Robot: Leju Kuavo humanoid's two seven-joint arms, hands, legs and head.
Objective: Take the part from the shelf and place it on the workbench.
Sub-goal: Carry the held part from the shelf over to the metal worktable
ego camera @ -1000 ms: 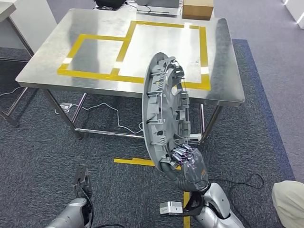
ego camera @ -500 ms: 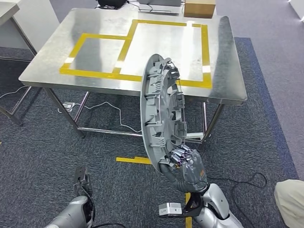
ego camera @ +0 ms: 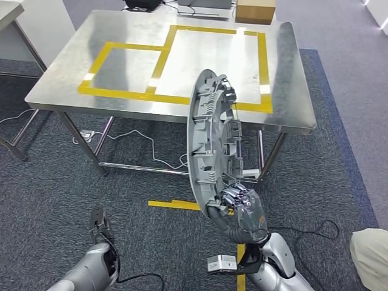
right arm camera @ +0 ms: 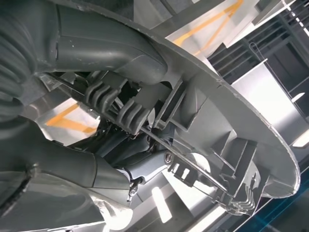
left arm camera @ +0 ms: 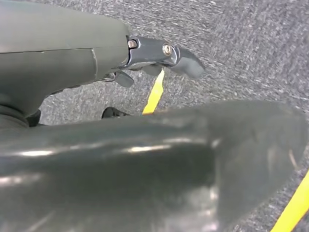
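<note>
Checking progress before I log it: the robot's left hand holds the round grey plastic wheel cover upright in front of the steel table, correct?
Wrong hand. The head view shows the right hand gripping the round grey plastic wheel cover, upright, in front of the steel table.

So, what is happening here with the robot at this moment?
The robot's right hand grips a grey round plastic part at its lower edge and holds it on edge in the air, in front of the steel workbench. The part is not yet on the bench, which has yellow tape rectangles marked on it. The left hand hangs low over the carpet, holding nothing.
</note>
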